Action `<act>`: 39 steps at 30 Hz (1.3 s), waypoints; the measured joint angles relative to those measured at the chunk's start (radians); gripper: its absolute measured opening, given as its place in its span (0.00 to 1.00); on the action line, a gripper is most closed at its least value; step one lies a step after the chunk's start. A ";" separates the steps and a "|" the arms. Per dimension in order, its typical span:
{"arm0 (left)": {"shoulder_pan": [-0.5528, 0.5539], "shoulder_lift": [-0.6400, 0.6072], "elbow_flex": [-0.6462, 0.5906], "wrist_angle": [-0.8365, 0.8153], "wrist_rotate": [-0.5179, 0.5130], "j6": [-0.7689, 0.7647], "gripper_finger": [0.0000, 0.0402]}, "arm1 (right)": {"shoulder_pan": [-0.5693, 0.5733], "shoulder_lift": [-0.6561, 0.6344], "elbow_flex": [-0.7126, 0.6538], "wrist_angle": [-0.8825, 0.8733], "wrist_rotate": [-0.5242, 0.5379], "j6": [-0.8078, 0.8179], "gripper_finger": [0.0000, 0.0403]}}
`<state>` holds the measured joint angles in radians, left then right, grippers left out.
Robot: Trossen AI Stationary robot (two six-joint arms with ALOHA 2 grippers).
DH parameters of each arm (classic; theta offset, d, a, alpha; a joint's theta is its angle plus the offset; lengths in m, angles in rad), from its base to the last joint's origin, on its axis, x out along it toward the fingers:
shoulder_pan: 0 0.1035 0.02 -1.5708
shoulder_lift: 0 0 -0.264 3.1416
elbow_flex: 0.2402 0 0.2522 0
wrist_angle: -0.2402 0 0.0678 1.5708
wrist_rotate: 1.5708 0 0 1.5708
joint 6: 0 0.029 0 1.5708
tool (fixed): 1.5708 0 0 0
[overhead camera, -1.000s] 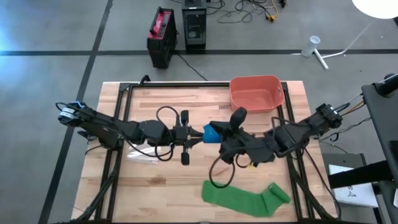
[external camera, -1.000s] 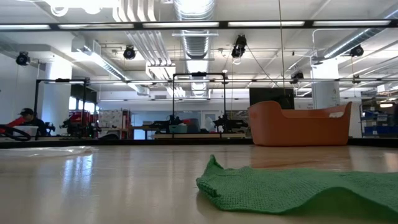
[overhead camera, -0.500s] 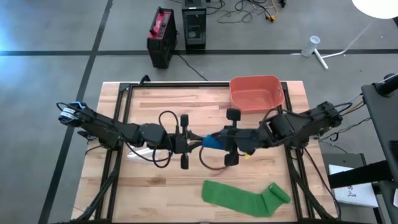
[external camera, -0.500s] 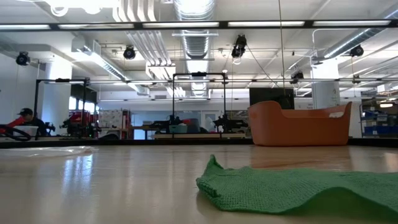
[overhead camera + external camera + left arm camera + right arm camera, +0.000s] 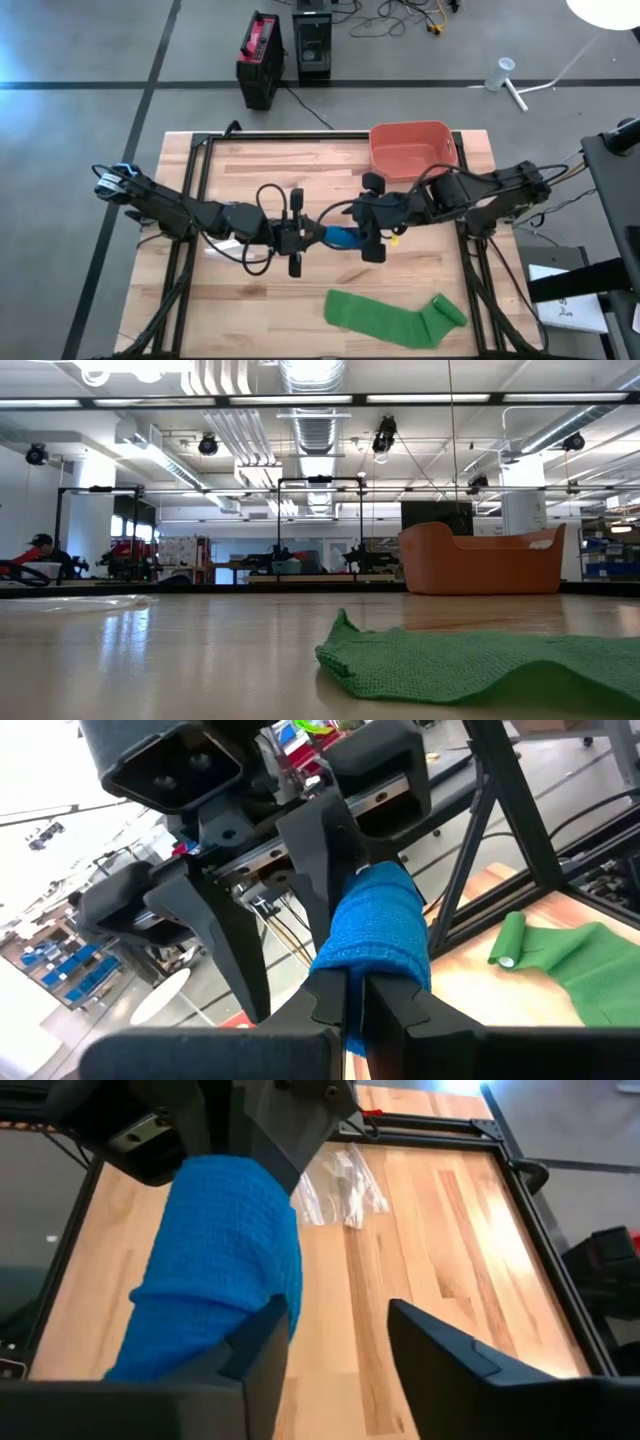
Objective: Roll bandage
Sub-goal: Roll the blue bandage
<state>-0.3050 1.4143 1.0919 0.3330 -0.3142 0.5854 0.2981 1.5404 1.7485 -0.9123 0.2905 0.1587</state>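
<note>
You have even, bright overhead light on the wooden table (image 5: 250, 290) in the high view, with only soft, faint shadows under the arms. A white lamp glows at that picture's upper right corner, and a bluish sheen lies on the floor at the far left. In the low view, ceiling light strips (image 5: 300, 400) glare, the tabletop mirrors them, and the near green cloth (image 5: 470, 665) is slightly soft. In the left wrist view the background is washed out white; the blue bandage (image 5: 375, 930) stays sharp. The right wrist view shows a bright glare patch on the wood.
</note>
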 joint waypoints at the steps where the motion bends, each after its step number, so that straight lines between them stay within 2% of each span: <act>1: 0.000 0.000 0.000 0.001 0.000 0.000 0.01 | 0.000 -0.007 -0.001 -0.005 -0.002 0.002 0.45; 7: 0.000 -0.004 0.001 0.009 -0.008 -0.001 0.01 | 0.000 -0.047 -0.002 -0.018 -0.007 0.002 0.53; 13: 0.002 -0.004 0.006 0.006 -0.012 -0.016 0.01 | 0.000 -0.067 -0.002 -0.028 -0.008 0.006 0.57; 29: 0.006 -0.005 0.002 -0.002 -0.035 -0.055 0.01 | 0.009 -0.161 -0.003 0.003 0.042 -0.022 0.60; 39: 0.009 -0.005 0.000 -0.004 -0.067 -0.097 0.01 | 0.123 -0.114 -0.002 0.126 0.016 -0.178 0.58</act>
<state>-0.2962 1.4090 1.0924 0.3286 -0.3815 0.4883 0.4216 1.4263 1.7470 -0.7867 0.3065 -0.0190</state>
